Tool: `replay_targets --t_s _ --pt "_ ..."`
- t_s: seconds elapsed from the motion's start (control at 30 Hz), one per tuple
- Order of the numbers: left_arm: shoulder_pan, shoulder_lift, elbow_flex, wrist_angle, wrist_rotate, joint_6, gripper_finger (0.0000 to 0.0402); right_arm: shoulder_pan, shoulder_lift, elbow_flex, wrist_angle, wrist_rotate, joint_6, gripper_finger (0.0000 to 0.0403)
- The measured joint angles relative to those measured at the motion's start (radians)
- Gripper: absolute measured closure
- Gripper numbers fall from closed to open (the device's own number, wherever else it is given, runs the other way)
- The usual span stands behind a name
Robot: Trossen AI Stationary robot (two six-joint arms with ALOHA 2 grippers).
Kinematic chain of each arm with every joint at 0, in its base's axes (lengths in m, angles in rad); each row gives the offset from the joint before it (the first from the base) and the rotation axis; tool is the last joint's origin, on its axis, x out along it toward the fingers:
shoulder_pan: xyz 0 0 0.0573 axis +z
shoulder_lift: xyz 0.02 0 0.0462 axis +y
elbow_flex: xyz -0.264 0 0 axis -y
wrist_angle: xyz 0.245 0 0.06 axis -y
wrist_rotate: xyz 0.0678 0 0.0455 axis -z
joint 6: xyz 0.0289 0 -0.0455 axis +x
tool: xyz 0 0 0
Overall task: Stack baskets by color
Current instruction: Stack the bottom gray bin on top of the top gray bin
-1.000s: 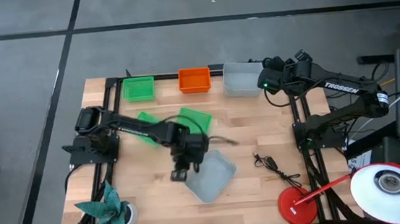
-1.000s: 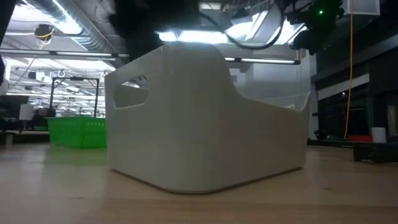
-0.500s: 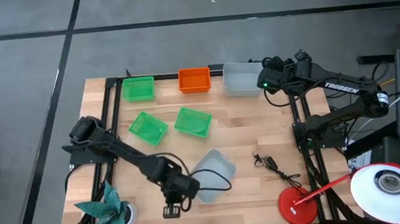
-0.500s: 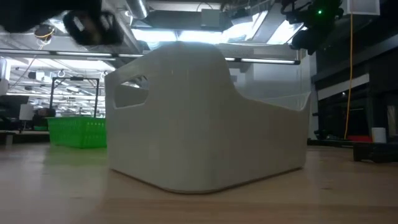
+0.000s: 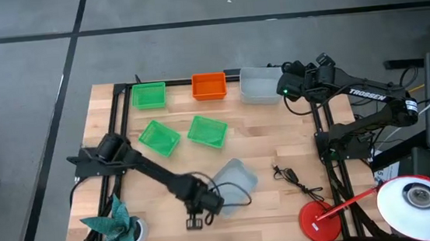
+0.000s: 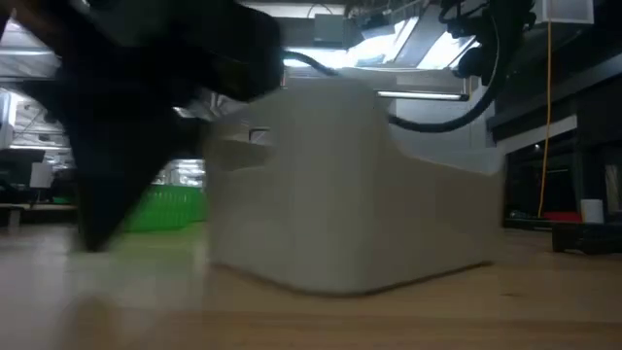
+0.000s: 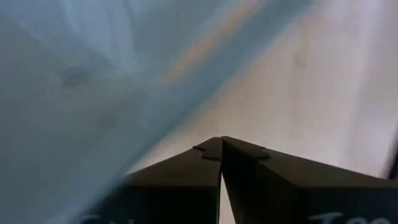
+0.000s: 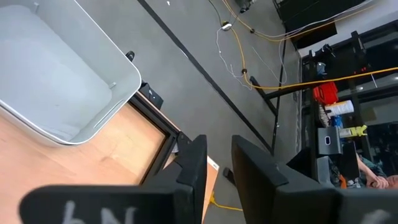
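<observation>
Wooden tabletop (image 5: pixel 278 130) carries all the baskets in sight. Low at its near side the left gripper (image 5: pixel 194 221) has its fingers (image 7: pixel 249 171) pressed flat together on nothing, their tips meeting in a point in the left wrist view, with a pale translucent wall filling the space straight ahead. That wall belongs to the loose grey basket (image 5: pixel 231 183), which stands just beside the gripper, upright and turned askew; whether the two touch I cannot tell.

Beyond the gripper, farther from the near edge, two green baskets (image 5: pixel 159 136) (image 5: pixel 207 130) lie loose and slightly apart. At the far edge stand a green stack (image 5: pixel 149 96), an orange stack (image 5: pixel 209 86) and a grey one (image 5: pixel 259 85). The right gripper (image 5: pixel 289 92) waits just beside that far grey one with a gap between its fingers and nothing in it.

These baskets look light and thin-walled: stiff enough to keep their shape, yet likely to slide on smooth wood at a nudge and to flex if squeezed across the whole body. The grey plastic looks slick. The best hold would be a pinch over one rim, ideally at the raised end with the handle cut-out (image 6: pixel 255 136), one finger inside and one outside. For that the fingers must first spread. Lifted by one end, it will probably hang tilted.
</observation>
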Motion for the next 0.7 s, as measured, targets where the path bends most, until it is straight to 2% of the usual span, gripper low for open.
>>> replay_targets --t_s 0.1,0.23,0.4,0.53,0.7 --pt "0.086 0.0 0.0 0.048 -0.054 0.114 0.0401 0.0 0.0 0.0 0.0 -0.006 0.003 0.0325" --pt "0.228 0.0 0.0 0.19 -0.091 0.251 0.0401 0.0 0.0 0.0 0.001 -0.008 0.006 0.0325" --pt "0.37 -0.007 0.001 0.272 -0.171 0.274 0.0401 0.0 0.0 0.0 -0.003 -0.024 0.001 0.0325" --pt "0.398 -0.066 0.036 0.207 -0.063 0.276 0.0401 0.0 0.0 0.0 -0.017 -0.027 0.0 0.0325" --pt "0.345 -0.157 0.072 0.203 0.066 0.36 0.0401 0.0 0.0 0.0 -0.018 -0.027 0.004 0.0325"
